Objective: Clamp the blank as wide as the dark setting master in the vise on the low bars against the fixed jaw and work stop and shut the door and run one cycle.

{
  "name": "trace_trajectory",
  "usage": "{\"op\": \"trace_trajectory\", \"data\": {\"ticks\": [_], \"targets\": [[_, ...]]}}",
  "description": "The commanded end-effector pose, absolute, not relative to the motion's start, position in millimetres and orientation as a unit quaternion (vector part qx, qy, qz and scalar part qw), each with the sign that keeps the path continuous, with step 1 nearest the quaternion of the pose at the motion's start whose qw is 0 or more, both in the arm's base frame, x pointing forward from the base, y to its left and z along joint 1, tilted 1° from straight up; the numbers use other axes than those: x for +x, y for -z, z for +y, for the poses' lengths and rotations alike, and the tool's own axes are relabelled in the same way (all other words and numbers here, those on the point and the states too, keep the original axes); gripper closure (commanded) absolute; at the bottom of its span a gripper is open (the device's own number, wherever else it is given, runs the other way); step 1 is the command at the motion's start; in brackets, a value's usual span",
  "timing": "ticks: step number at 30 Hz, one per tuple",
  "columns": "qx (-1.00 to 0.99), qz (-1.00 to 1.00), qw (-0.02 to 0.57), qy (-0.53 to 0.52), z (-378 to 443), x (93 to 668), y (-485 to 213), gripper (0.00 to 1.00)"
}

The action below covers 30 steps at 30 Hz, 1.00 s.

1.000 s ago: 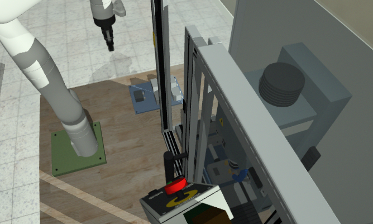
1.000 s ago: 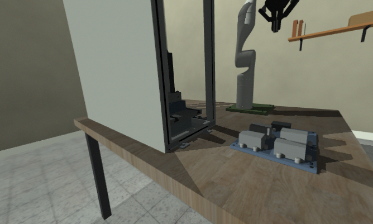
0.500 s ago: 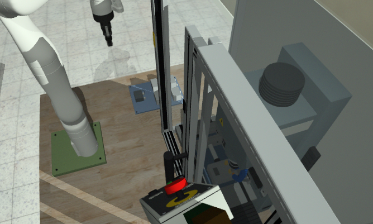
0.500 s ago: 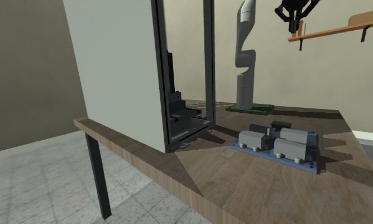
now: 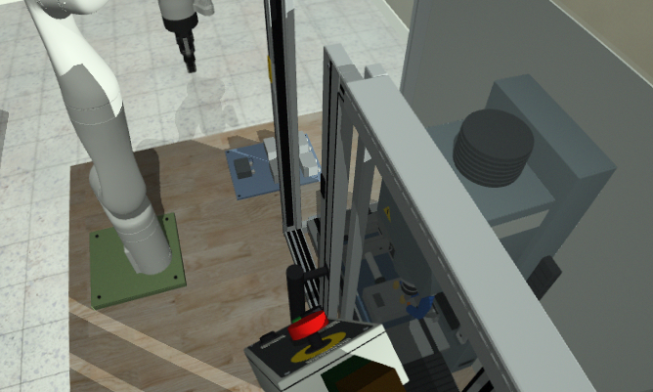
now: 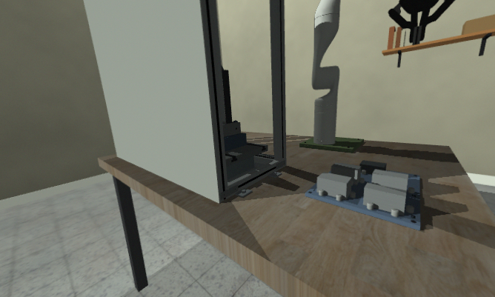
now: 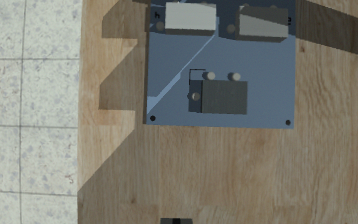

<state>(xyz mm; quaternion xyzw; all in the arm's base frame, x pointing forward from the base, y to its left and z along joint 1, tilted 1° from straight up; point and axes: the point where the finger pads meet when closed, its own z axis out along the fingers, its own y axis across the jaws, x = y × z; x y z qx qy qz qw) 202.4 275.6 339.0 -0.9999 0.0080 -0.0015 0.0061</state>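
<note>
Hovering high over the plate (image 7: 220, 65), the gripper (image 5: 190, 62) has its jaws fully shut w/ nothing between them. Wrist view looks straight down: the master (image 7: 224, 97), dark, sits near the plate's front edge against 3 pegs (image 7: 209, 76), and 2 lighter blanks (image 7: 190, 18) lie in the middle row, just inside the top of the frame. Exterior view shows 4 grey blanks (image 6: 335, 184) on the plate, plus the master at the back.

Step in hand looks like sizing up blanks vs. master, so nothing is picked yet. To do it well: keep the camera square over the plate & get all blanks in frame at once, since the far row is out of view now. Compare widths from one height, not across angles. Widths look close, so I can't call the match from here.

Before descending, open the jaws wide enough for a blank. Come down vertical, centred on the long sides, clear of pegs & neighbours so nothing tips. Guard door (image 5: 281, 106) stands open, vise (image 6: 237, 155) looks unloaded.
</note>
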Motion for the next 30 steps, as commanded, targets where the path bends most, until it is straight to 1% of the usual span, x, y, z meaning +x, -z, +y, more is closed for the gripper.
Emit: {"op": "trace_trajectory", "data": {"ticks": [1, 8, 20, 25, 30], "targets": [[-1.0, 0.005, 0.007, 0.001, 279.6, 202.8, -338.0, 0.9], [-1.0, 0.005, 0.007, 0.001, 293.4, 203.6, -334.4, 0.9], [-1.0, 0.005, 0.007, 0.001, 293.4, 203.6, -334.4, 0.9], [-1.0, 0.005, 0.007, 0.001, 292.9, 243.6, -334.5, 0.9], [-1.0, 0.005, 0.007, 0.001, 292.9, 243.6, -334.5, 0.9]]}}
